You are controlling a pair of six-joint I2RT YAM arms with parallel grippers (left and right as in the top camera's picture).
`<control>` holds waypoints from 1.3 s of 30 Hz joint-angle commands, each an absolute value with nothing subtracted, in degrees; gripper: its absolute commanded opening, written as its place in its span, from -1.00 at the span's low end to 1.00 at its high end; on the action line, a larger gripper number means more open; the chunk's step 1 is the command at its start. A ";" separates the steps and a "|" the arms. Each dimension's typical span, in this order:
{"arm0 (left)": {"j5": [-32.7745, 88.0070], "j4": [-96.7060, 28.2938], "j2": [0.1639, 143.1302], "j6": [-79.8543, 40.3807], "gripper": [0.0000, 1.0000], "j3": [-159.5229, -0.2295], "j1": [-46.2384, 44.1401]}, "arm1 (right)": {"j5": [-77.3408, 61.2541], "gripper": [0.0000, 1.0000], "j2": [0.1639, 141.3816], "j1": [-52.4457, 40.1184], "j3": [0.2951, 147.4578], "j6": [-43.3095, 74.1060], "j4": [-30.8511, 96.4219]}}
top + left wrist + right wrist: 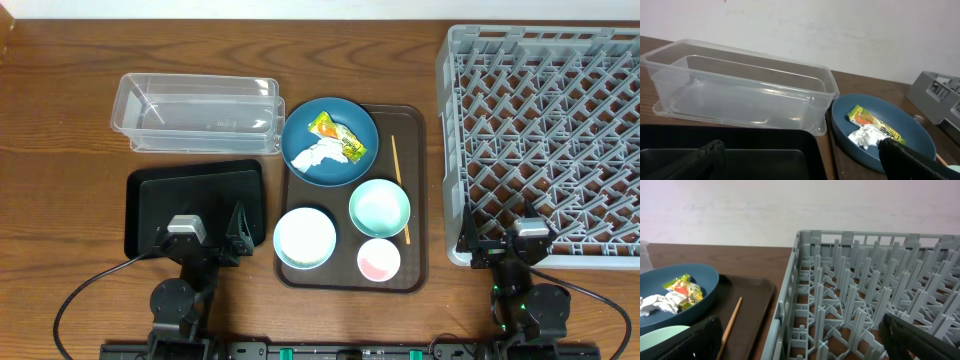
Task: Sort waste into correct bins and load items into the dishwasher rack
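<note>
The dark blue bowl [330, 141] sits at the back of a brown tray and holds the snack wrapper [340, 137] and the white tissue [313, 157]; both also show in the left wrist view [871, 122]. The mint-green bowl [380, 207], the white blue-rimmed bowl [305, 238], the pink cup [379, 260] and the wooden stick [399, 187] lie on the same tray. The clear tub [196, 112] and the black tray [195, 208] are on the left. The grey rack [545, 140] is on the right. My left gripper [205, 243] is open over the black tray. My right gripper [505, 243] is open at the rack's near left corner.
The brown serving tray [416, 150] lies between the bins and the rack. Cables run from both grippers outward toward the table's front corners. Wooden tabletop [60, 170] shows to the left of the bins.
</note>
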State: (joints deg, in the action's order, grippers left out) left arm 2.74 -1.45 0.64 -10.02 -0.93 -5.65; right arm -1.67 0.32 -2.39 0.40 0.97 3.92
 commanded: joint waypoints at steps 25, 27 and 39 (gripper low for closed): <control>5.10 -3.92 1.32 -16.05 1.00 -0.64 -5.32 | -1.69 0.99 0.38 -3.03 0.69 3.07 4.12; 6.04 -4.54 2.48 -16.64 1.00 -1.56 -5.32 | -1.61 0.98 0.47 -3.03 1.21 3.18 4.27; 7.11 -19.53 24.82 -16.60 1.00 -21.91 -5.32 | -1.32 0.98 15.79 -3.03 18.68 3.16 15.97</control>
State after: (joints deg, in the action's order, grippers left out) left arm 6.09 -17.82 20.08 -16.36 -15.00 -5.67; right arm -1.63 12.36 -2.39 13.89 2.44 14.90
